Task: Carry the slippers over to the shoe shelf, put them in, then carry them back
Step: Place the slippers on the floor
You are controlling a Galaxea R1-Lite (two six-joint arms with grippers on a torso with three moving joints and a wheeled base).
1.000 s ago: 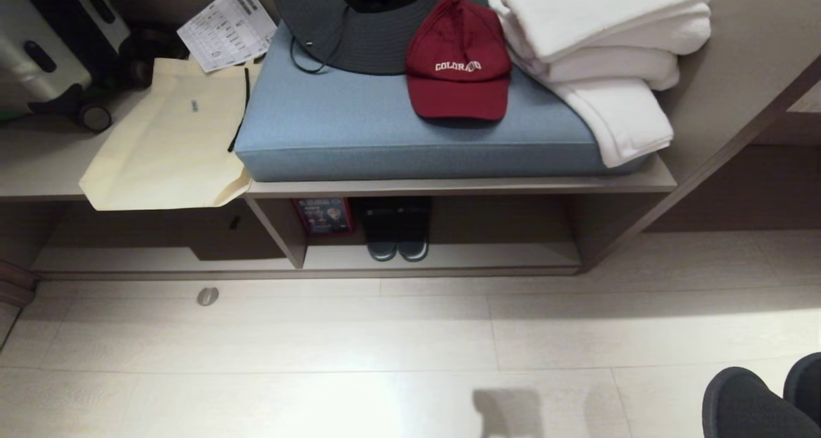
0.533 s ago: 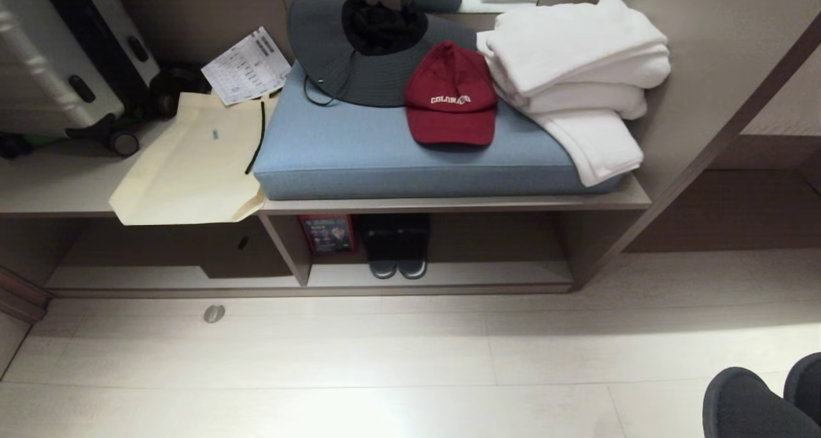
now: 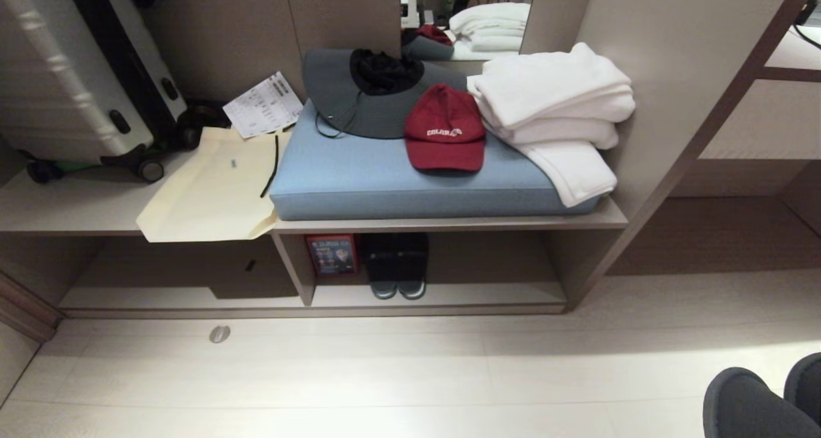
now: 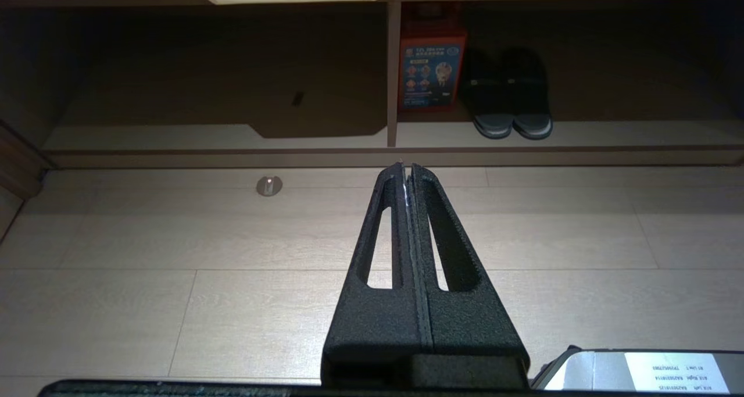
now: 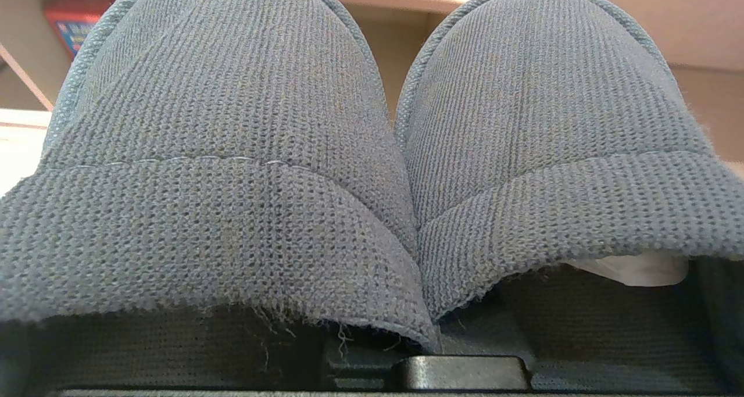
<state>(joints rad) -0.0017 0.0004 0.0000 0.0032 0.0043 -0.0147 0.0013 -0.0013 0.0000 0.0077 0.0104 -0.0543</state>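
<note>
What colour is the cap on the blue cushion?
Dark red with white lettering; the cap shows best in the head view.

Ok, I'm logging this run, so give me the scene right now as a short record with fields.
Slippers: grey pair side by side on the right tool, toes seen low right in the head view
Right tool: shut on the slippers, itself hidden behind them
Left tool: shut, empty, over bare floor
Shoe shelf: ahead, beyond the floor
Already in shelf: darker pair, red box beside it
On bench above: blue cushion, red cap, white towels
</note>
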